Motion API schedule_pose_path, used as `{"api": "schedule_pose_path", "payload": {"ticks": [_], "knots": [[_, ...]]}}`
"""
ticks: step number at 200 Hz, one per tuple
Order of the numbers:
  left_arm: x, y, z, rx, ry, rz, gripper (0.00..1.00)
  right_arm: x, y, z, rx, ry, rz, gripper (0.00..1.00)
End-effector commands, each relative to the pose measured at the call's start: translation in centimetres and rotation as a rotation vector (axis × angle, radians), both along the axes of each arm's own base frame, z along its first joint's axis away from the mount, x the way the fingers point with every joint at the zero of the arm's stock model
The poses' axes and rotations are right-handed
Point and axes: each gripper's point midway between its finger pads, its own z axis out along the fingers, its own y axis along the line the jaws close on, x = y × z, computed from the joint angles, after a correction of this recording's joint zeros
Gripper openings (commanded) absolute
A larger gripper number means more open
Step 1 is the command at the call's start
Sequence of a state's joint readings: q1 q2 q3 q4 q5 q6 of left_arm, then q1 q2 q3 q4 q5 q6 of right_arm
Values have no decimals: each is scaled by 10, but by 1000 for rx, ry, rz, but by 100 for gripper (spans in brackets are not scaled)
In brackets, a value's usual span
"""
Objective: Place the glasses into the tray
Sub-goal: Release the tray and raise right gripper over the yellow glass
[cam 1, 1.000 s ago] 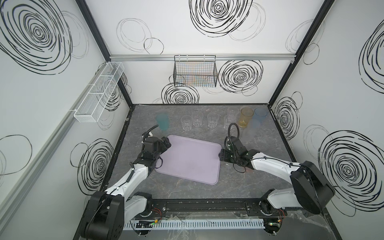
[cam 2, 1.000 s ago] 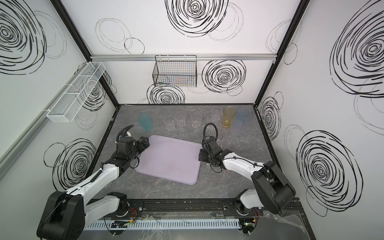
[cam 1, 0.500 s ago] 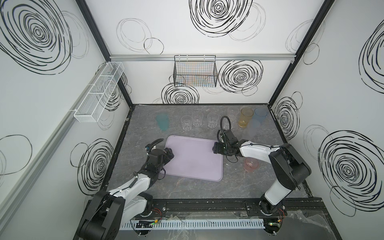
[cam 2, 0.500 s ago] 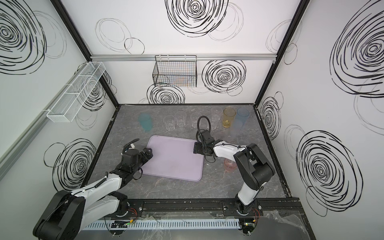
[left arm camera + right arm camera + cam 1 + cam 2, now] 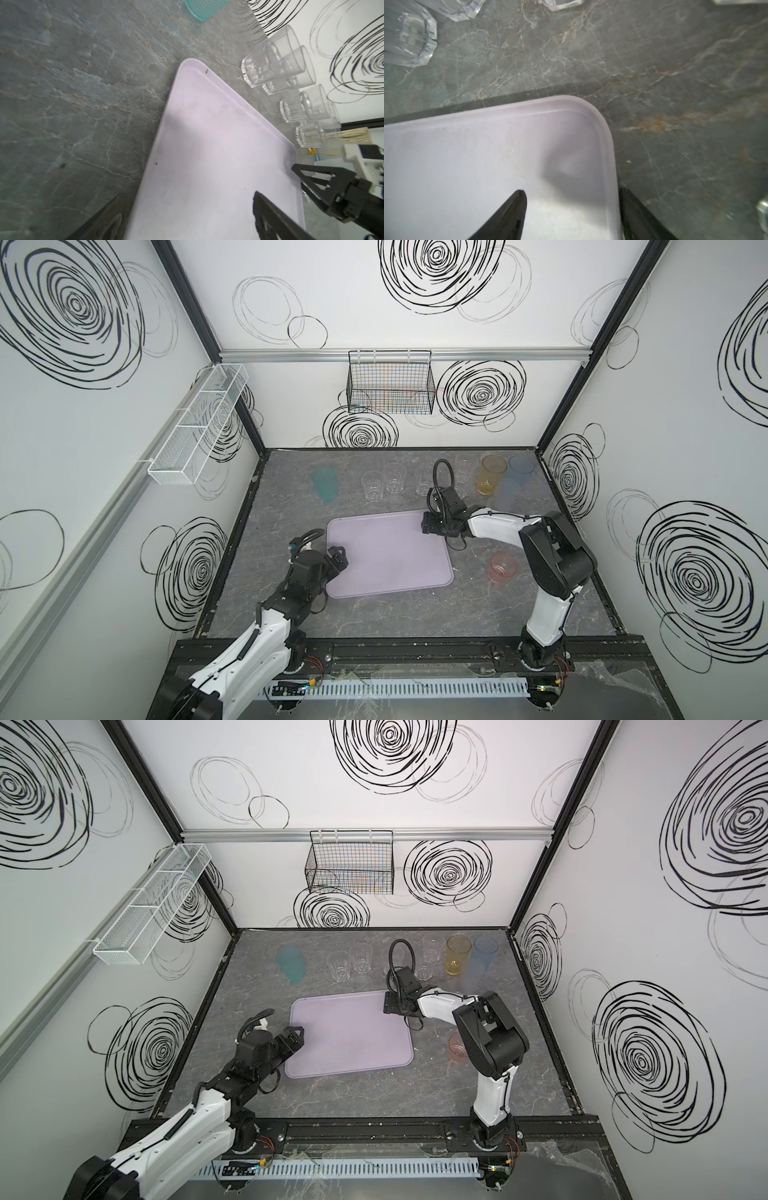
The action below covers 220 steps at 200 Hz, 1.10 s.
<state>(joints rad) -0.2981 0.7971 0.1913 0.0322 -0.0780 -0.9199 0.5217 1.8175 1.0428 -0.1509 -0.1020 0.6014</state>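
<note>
Since a second ago the flat pale lilac plastic tray has turned slightly toward 3 o'clock and is empty. The clear and coloured tumblers wait at 12 o'clock. The left claw and right claw stand apart astride its rim. More dragging may knock the short pink tumbler at 4 o'clock.

marble tbl, lilac tray mid, glasses at back

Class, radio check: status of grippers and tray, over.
Left gripper open, astride tray left edge. Right gripper open, astride its far corner. Tray empty; glasses on table. Nothing blocking.
</note>
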Motion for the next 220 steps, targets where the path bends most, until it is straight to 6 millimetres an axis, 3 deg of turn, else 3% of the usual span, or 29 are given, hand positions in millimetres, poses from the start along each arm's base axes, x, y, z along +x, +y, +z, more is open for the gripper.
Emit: {"api": "schedule_pose_path", "payload": {"ticks": [1, 37, 58, 74, 99, 125, 141, 172, 193, 220], "knots": [[15, -6, 24, 38, -62, -81, 96, -6, -11, 33, -22, -62, -7, 75], [32, -7, 45, 43, -98, -80, 98, -9, -22, 70, -114, -126, -18, 77], [44, 0, 80, 110, -169, -57, 98, -9, -30, 107, -126, -209, -32, 78], [56, -6, 115, 159, -232, -89, 98, -1, -46, 137, -160, -303, -78, 78], [71, -51, 172, 214, -337, -273, 98, 19, -83, 185, -188, -436, -177, 78], [67, -110, 204, 363, -422, -463, 98, 47, -131, 216, -147, -480, -301, 78], [59, -140, 205, 410, -484, -527, 97, 66, -160, 230, -136, -501, -378, 78], [41, -181, 181, 386, -527, -618, 96, 98, -210, 244, -125, -516, -519, 77], [35, -182, 163, 418, -539, -580, 96, 120, -233, 237, -117, -488, -562, 76], [32, -175, 146, 452, -526, -569, 96, 139, -246, 217, -108, -428, -574, 68]]}}
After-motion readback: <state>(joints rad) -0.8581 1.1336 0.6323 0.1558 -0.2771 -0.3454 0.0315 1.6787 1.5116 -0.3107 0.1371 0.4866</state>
